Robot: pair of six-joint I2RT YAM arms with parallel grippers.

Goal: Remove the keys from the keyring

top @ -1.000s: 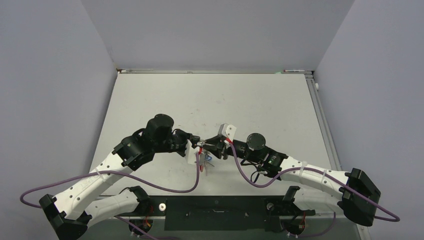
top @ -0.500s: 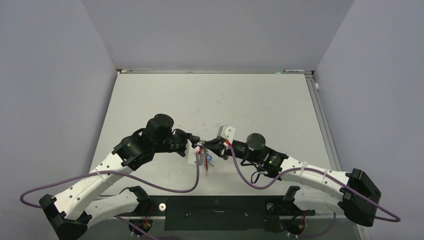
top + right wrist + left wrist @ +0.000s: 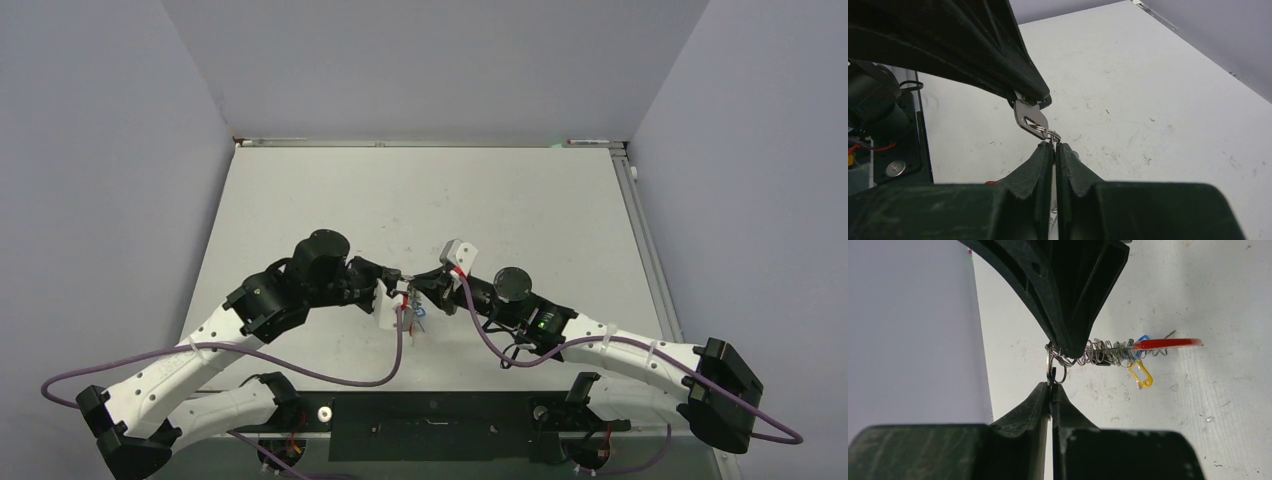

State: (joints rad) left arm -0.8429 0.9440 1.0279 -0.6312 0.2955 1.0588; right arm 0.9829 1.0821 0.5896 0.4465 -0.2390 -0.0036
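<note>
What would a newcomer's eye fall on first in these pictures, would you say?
At the middle of the table the left pincer, shut on a silver key, meets the right pincer, shut on the wire ring threaded through that key. From them trails a tangle of rings with a red crescent and a yellow tag.

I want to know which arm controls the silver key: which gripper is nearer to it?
Left. The left gripper is shut on the silver key itself. The right gripper sits just beside the key, pinching the split ring threaded through it.
</note>
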